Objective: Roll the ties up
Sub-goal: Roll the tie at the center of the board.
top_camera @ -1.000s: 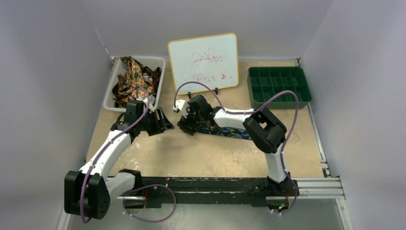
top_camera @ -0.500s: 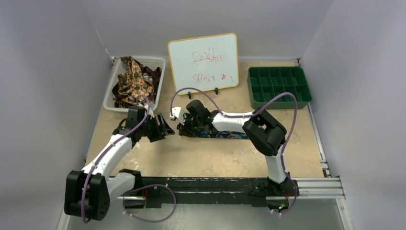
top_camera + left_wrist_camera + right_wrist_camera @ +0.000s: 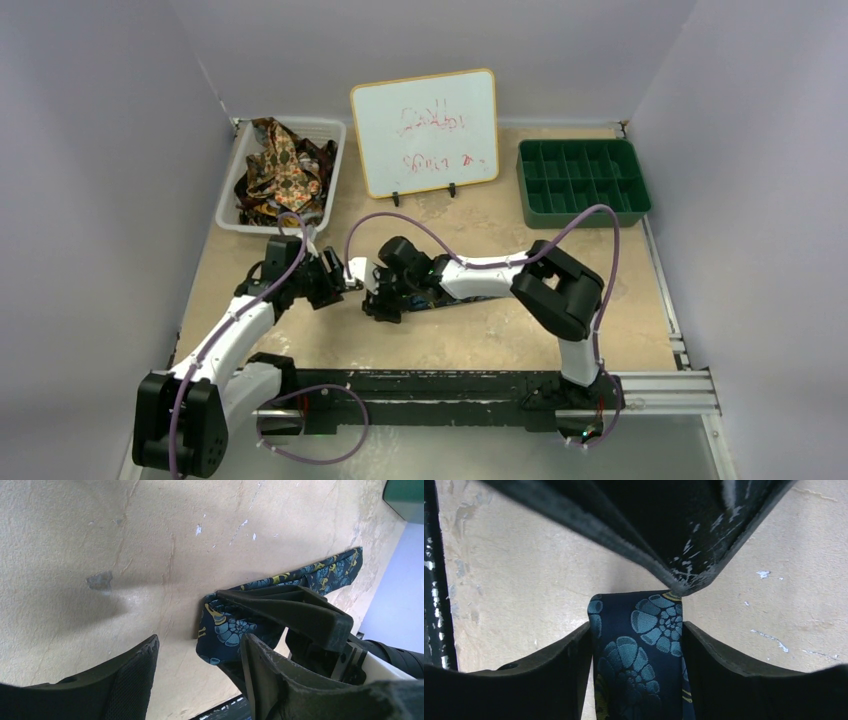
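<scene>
**A:** What can go wrong from here?

**B:** Start with the table (image 3: pixel 450 335). Its surface looks rough and patchy, so I'd expect it to drag on the cloth. The navy tie (image 3: pixel 227 630) lies flat on it, its long tail running out behind the right gripper (image 3: pixel 636 630) and under that arm. If the tail sits skewed when the winding begins, the roll will likely come out coned or loose. The fabric looks slick too, so the short folded end could slide out of the pinch.

**A:** And the arms?

**B:** The left gripper (image 3: pixel 199 642) sits just in front of the right one, nearly nose to nose. A small misjudged push could knock the fingers (image 3: pixel 549 670) together or nudge the end free.

**A:** How do the grippers stand?

**B:** The right one is clamped on the tie's end. The cloth fills the gap between its fingers, and both touch it. The left one is spread wide and holds nothing. The tie's end lies just beyond its tips, apart from them.
</scene>
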You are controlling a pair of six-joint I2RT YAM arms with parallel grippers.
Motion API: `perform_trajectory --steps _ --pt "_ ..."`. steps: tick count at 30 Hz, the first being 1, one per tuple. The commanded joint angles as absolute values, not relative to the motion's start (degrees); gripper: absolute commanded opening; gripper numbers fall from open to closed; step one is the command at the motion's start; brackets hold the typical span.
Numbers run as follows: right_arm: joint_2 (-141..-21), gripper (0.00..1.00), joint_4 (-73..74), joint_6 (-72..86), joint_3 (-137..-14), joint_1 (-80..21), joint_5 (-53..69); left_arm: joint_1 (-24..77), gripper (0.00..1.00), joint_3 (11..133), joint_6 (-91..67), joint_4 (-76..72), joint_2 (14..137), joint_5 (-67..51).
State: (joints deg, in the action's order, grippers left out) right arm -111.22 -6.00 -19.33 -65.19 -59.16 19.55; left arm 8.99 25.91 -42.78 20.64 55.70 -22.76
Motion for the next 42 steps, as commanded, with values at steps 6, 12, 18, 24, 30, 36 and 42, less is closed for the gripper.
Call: perform_trajectory --steps 6,12,18,24,30,36,42 --pt "-98.92 0.79 -2.09 -15.36 -63.15 -59.39 18.06 8.70 0.59 24.91 -44.15 18.14 54.88 -23.37" --pt "-82.03 0.99 -15.61 0.49 -50.39 -57.00 5.97 8.70 0.59 24.86 -43.16 16.84 54.93 -24.56" --pt "-72.23 0.99 -16.92 36.98 -41.32 -46.69 0.81 8.70 0.60 23.30 -43.45 14.83 54.40 -25.91" --pt "-68.93 0.99 -21.54 56.17 -31.22 -44.19 11.31 8.70 0.59 21.31 -44.26 13.86 52.46 -26.61" --pt "-71.26 0.95 -28.43 61.42 -26.71 -44.93 12.57 8.70 0.59 19.26 -45.14 12.74 50.72 -27.41" --pt "-78.97 0.73 -29.49 60.13 -31.02 -47.88 12.16 8.70 0.59 17.18 -45.29 10.14 50.59 -28.75" --pt "-85.75 0.63 -28.58 58.80 -35.30 -48.33 12.87 8.70 0.59 15.76 -44.69 7.51 50.67 -30.84"
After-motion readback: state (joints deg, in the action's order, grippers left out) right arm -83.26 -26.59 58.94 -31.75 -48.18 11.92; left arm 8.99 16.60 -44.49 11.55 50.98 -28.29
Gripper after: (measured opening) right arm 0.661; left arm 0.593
